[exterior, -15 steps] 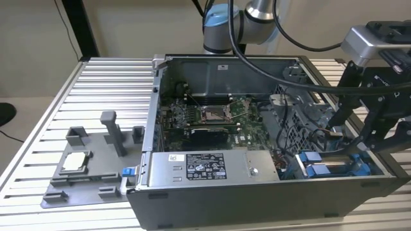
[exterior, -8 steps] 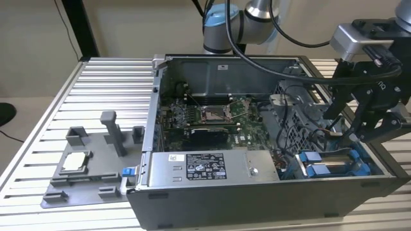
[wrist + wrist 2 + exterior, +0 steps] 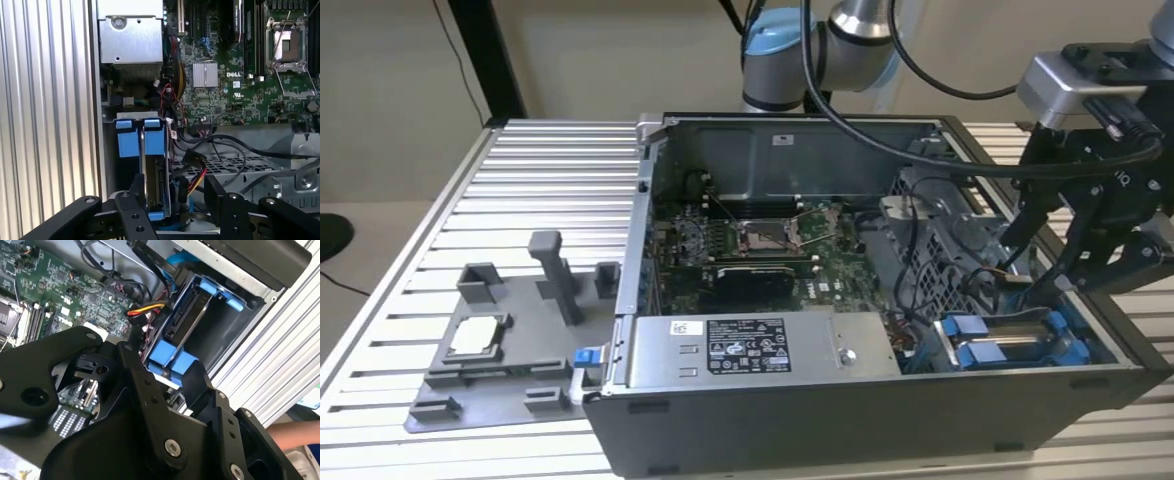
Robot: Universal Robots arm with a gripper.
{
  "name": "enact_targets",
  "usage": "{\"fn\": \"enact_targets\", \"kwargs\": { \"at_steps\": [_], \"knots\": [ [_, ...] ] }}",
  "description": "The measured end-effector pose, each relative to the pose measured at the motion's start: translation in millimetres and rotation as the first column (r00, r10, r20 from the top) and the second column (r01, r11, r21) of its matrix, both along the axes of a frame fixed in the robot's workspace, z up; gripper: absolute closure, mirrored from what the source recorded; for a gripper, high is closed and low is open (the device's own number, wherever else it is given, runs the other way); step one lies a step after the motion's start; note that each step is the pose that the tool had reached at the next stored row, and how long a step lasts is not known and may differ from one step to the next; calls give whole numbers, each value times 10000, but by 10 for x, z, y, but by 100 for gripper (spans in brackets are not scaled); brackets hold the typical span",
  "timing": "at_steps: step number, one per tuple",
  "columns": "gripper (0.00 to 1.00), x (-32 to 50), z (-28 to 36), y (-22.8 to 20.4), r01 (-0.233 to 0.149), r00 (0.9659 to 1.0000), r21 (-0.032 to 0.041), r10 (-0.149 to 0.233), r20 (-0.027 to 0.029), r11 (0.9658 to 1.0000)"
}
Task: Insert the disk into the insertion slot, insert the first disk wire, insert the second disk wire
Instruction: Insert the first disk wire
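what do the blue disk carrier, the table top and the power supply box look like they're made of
Disk carrier: bright blue plastic, judging by its smooth moulded tabs and even colour.
Table top: bare metal, probably aluminium; silvery, ribbed, with a dull sheen.
Power supply box: grey sheet metal, likely steel; matte, flat faces with a printed label stuck on.

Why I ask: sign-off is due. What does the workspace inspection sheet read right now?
Surface: ribbed metal table carrying an open computer case.
Job's things: disk stands on edge in the slot.
Clutter: grey tray beside the case.
Grippers: gripper open, fingers either side of the disk's end.
Cables: yellow-red wires beside the disk; whether they are plugged in cannot be told.
Surroundings: beige wall; a person's arm near the table edge.
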State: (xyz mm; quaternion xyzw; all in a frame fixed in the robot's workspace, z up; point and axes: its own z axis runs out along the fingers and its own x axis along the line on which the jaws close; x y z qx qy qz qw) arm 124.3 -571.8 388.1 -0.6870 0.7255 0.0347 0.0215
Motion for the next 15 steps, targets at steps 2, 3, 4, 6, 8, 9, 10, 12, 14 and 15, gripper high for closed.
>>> {"fn": "enact_targets", "kwargs": {
  "at_steps": [2, 3, 4, 6, 8, 9, 10, 12, 14, 15],
  "knots": [
    [0, 17, -15, 2, 118, 9999, 0, -118, -1, 9999],
    [0, 21, -25, 3, 161, 9999, -1, -161, 0, 9999],
    [0, 23, -34, 5, 203, 9998, 0, -203, 0, 9998],
    [0, 24, -48, 9, 247, 9997, 18, -247, 35, 9997],
    [0, 25, -74, 15, 250, 9997, 21, -251, 54, 9997],
    [0, 25, -88, 15, 252, 9997, 21, -252, 58, 9997],
    [0, 24, -90, 16, 252, 9997, 21, -252, 59, 9997],
    [0, 24, -90, 16, 252, 9997, 20, -252, 59, 9997],
    [0, 24, -97, 17, 252, 9997, 22, -252, 59, 9997],
    [0, 24, -111, 16, 252, 9997, 30, -252, 59, 9997]
  ]
}}
